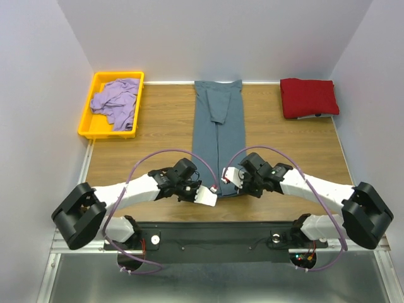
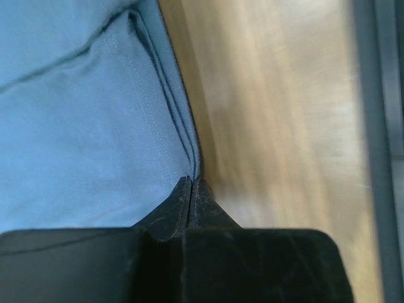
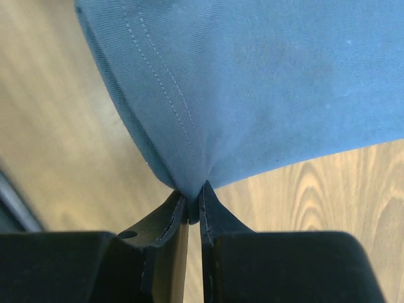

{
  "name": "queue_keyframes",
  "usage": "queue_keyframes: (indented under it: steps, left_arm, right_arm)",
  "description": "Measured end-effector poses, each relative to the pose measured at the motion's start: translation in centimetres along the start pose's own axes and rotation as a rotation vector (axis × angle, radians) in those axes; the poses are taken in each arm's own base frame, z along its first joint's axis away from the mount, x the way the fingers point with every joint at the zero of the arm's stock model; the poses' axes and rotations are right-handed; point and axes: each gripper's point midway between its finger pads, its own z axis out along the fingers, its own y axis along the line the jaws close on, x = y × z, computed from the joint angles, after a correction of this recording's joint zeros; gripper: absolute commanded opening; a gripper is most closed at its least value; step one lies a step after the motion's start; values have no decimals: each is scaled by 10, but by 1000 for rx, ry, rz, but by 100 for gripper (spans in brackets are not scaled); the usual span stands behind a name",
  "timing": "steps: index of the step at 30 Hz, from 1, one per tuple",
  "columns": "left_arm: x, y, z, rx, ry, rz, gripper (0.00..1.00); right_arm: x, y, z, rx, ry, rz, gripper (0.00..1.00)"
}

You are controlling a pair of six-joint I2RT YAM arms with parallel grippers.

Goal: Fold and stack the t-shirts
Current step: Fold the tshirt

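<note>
Wooden table (image 1: 158, 126) between pale walls; slate blue-grey t-shirt (image 1: 218, 129) lies folded into a long strip down its middle; left hand (image 2: 191, 184) is pinched closed on the strip's near left corner, right hand (image 3: 194, 192) on its near right corner; dark red t-shirt (image 1: 308, 98) sits folded at far right; lavender t-shirt (image 1: 117, 101) lies crumpled in yellow tray (image 1: 107, 134) at far left.

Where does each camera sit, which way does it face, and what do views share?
Top external: above and behind, facing down at the table; left arm and right arm show.
Left wrist: looks along the left gripper, shut on the blue-grey t-shirt.
Right wrist: looks along the right gripper, shut on it too.
Shared: all see that t-shirt.
</note>
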Motion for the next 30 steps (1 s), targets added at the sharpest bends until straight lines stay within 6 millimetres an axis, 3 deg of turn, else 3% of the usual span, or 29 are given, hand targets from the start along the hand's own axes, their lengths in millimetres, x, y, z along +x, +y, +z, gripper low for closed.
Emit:
queue_keyframes:
  steps: [4,7,11,18,20,25,30]
  left_arm:
    - [-24,-13,-17,34,-63,8,0]
    - [-38,-15,-29,43,-100,-26,0]
    - [-42,3,-42,14,-123,-101,0]
    - [-30,65,-56,-90,-113,-190,0]
    - [-28,78,-55,-117,-114,-192,0]
    - [-11,96,-48,-154,-92,-202,0]
    - [1,127,-47,-210,-73,-196,0]
  right_arm:
    - [-3,15,-13,-64,-5,-6,1]
    - [-8,15,-22,-77,-4,-6,1]
    - [-20,2,-29,-45,-18,-18,1]
    - [-39,-54,-36,57,-26,-22,0]
    - [-36,-68,-32,66,-10,-10,1]
    - [-32,-104,-24,91,13,-4,1]
    - [-31,-139,-16,110,12,5,1]
